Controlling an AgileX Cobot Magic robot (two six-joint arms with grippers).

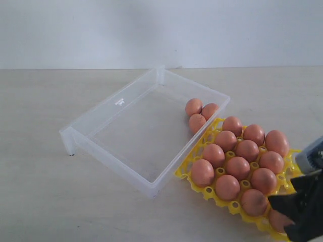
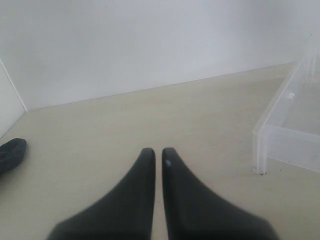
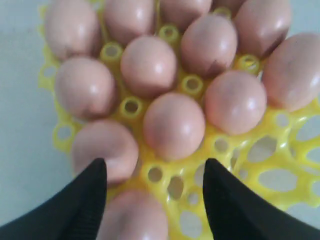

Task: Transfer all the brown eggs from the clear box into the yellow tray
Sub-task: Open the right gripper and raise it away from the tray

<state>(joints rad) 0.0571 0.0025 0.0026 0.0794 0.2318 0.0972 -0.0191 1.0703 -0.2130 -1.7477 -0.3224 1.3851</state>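
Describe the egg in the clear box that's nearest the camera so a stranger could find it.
Find the clear box, the biggest thing on the table. In its corner beside the yellow tray huddle three brown eggs. The front egg is yours, with the other two behind it.

The left tool [image 2: 154, 152] has two matte black fingers [image 2: 135, 200], broad at the base and tapering to rounded tips. One bears a small pale speck. The right tool [image 3: 155, 167] has like black fingers, one faintly ribbed. Behind that tool sits a grey housing [image 1: 310, 156].
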